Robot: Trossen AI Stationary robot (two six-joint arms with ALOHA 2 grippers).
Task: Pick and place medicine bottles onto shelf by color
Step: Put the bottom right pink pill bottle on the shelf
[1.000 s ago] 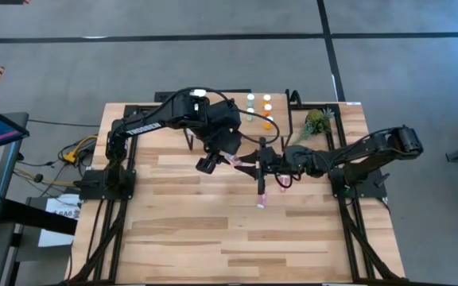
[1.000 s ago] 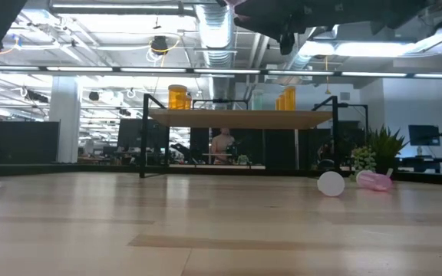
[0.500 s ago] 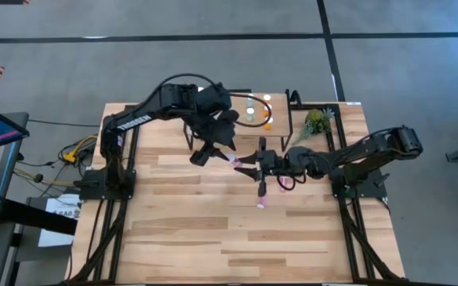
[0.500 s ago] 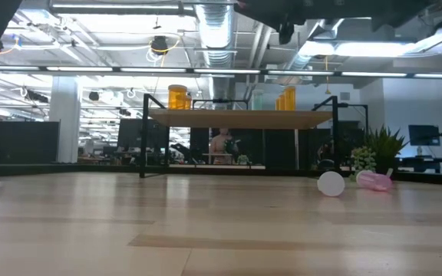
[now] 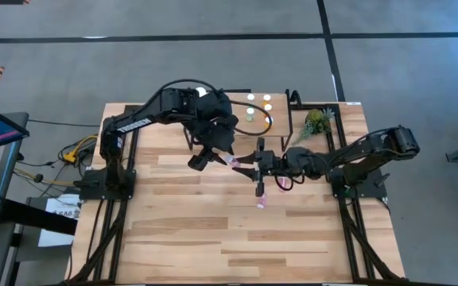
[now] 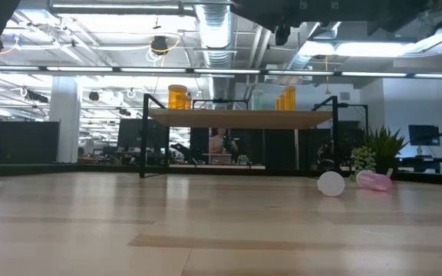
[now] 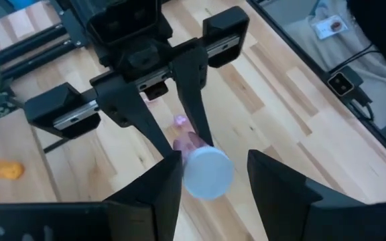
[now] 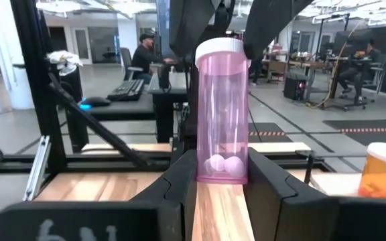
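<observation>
High view, left arm: reaches from the table's left edge over the shelf (image 5: pixel 289 102) toward mid-table; left gripper (image 5: pixel 199 160) hangs just left of the pink bottle (image 5: pixel 234 162).
Left gripper state: fingers (image 7: pixel 154 192) part-spread on either side of the bottle's white cap (image 7: pixel 207 173); contact cannot be told, so no grip claimed.
Pink bottle, place: in the air above mid-table, between the two grippers, not on the shelf.
Pink bottle, axis: runs gripper to gripper, cap toward the left gripper, base in the right one.
Right gripper (image 8: pixel 222 182) state: fingers pinch the pink bottle at its base end; two pills show inside.
Right arm: comes in from the table's right edge; its gripper (image 5: pixel 254 164) sits just right of the bottle.
Nearer arm: both at the bottle; looks like a handover.
Judgement: left fingers must close on the cap end before the right lets go.
Loose bottle (image 5: pixel 261 200): pink, lying on the table near the right gripper.
</observation>
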